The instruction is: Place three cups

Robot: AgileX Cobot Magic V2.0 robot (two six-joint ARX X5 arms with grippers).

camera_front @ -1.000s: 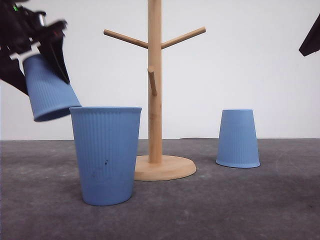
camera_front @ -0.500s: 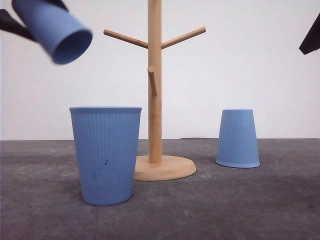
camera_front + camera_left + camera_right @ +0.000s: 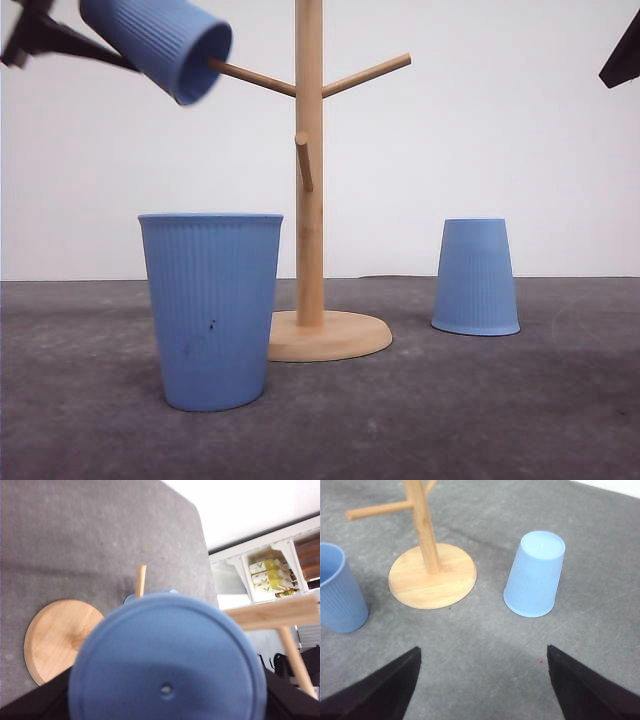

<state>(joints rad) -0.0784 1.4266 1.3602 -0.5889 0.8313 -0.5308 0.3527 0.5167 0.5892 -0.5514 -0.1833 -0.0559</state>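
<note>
Far left, high above the counter: left gripper clamped on a tilted blue cup, mouth aimed right and slightly down, rim just at the tip of the upper left peg of the wooden cup tree. Long axis of the cup roughly in line with that peg, so probably a short push rightward along the peg to seat it. In the left wrist view, flat base of the held cup close up, with a peg poking out beyond it. Below, an upright cup near the front, mouth up, just left of the tree base; open air between it and the held cup. Further right, an inverted cup well apart from the tree, nearer the right arm. Right gripper spread wide, holding nothing, hanging over bare counter short of that cup.
</note>
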